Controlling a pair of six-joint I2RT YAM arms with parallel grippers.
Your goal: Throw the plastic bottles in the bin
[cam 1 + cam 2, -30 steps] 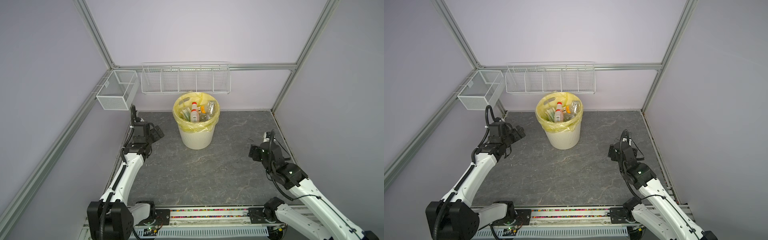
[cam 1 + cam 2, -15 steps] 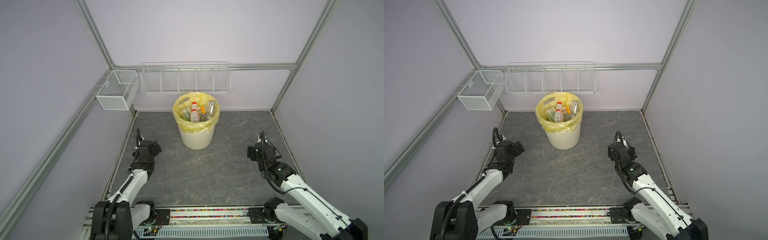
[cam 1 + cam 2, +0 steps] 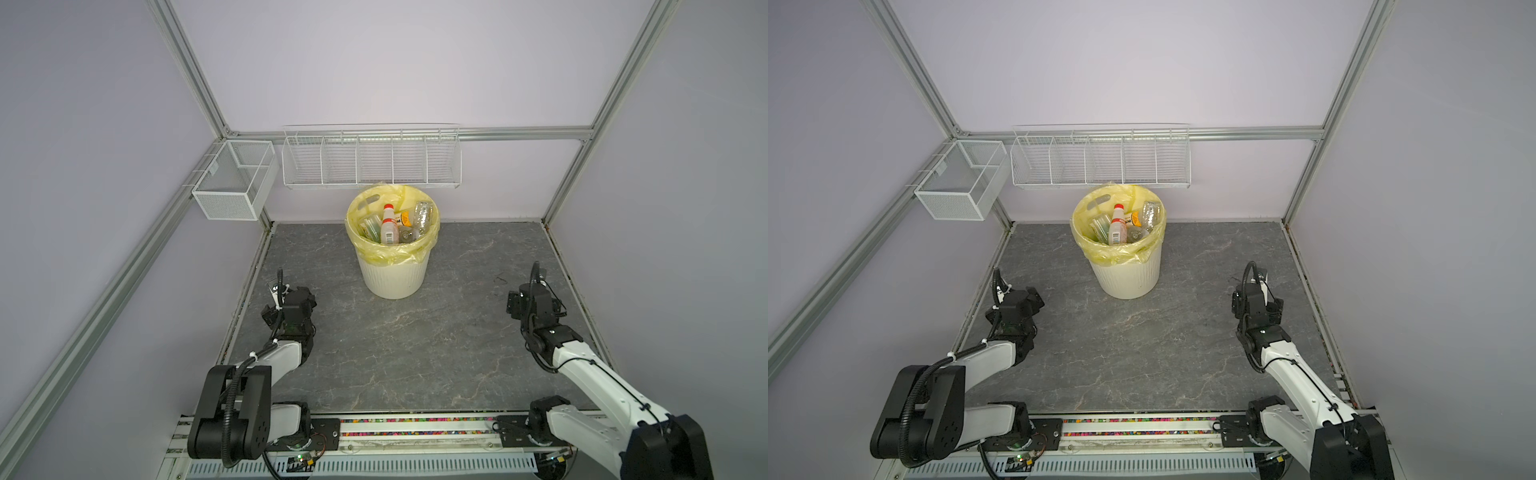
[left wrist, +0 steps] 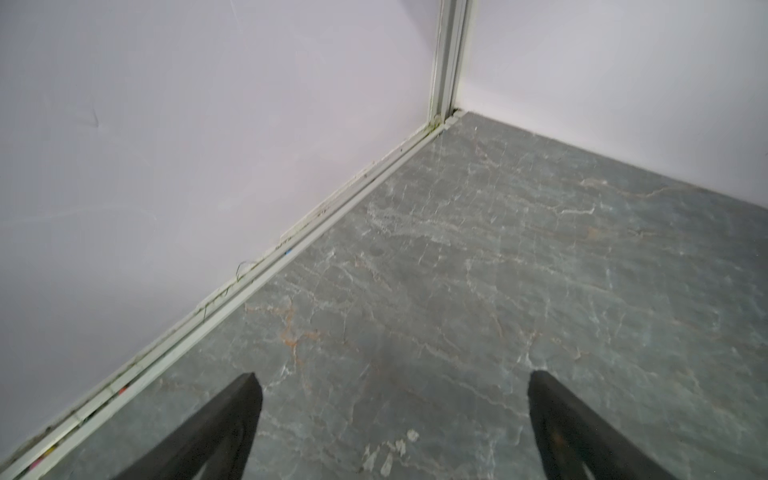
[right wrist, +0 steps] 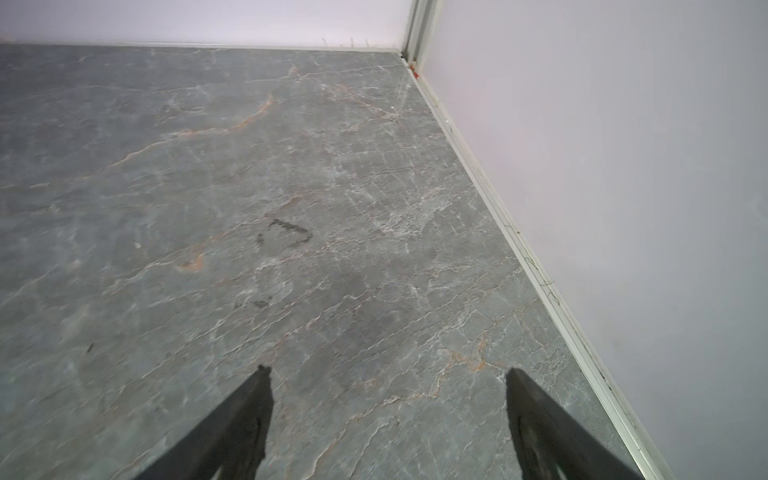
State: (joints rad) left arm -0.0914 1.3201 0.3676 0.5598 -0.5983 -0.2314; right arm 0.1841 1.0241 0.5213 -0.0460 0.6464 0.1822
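- Even, diffuse light is seen in both top views — shadows are faint.
- The frame posts [image 3: 190, 66] look straight, with no clear edge distortion.
- Slight blur is noted in the 2 wrist views.

I see the bin [image 3: 392, 270] upper centre on the surface [image 3: 415, 353], plastic bottles [image 3: 388, 226] inside it, wire baskets [image 3: 370, 166] above and behind. My left claw [image 3: 302, 296] sits centre-left, my right claw [image 3: 524, 300] centre-right.
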